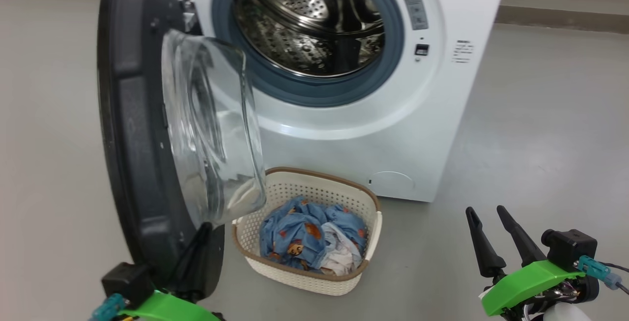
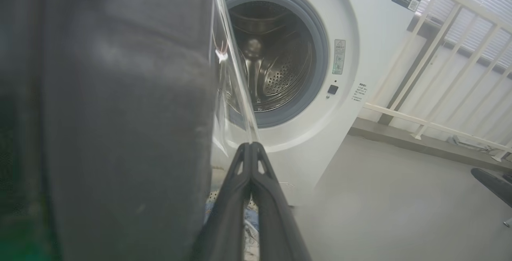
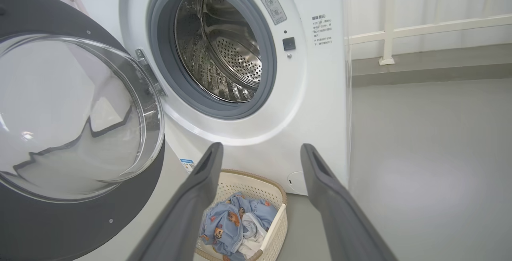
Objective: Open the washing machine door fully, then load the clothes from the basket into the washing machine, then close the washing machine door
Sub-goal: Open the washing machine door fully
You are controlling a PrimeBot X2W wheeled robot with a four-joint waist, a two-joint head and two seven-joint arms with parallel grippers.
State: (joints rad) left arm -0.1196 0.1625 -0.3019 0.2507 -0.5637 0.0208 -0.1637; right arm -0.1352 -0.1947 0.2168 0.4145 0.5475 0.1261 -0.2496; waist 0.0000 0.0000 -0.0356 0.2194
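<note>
While we are working through the first step, the washing machine [image 1: 442,114] is standing white and boxy on the floor [image 1: 540,139] ahead of us, its steel drum [image 1: 304,21] showing no clothing as far as we are seeing into it. The washing machine door [image 1: 132,139] is hanging swung out to our left, roughly square to the machine's front, so we are judging the opening as largely done, though perhaps short of its full swing. The basket [image 1: 363,198] is sitting on the floor just in front of the machine, beside the door's glass bowl [image 1: 211,129], and the clothes [image 1: 300,237] are lying heaped inside it, so loading and closing are both waiting. Our left hand [image 2: 251,149] is pressing its two fingers tight together, gripping nothing, tips at the glass bowl's lower edge. Our right hand [image 1: 485,210] is hovering well apart to the right, fingers spread wide and empty.
</note>
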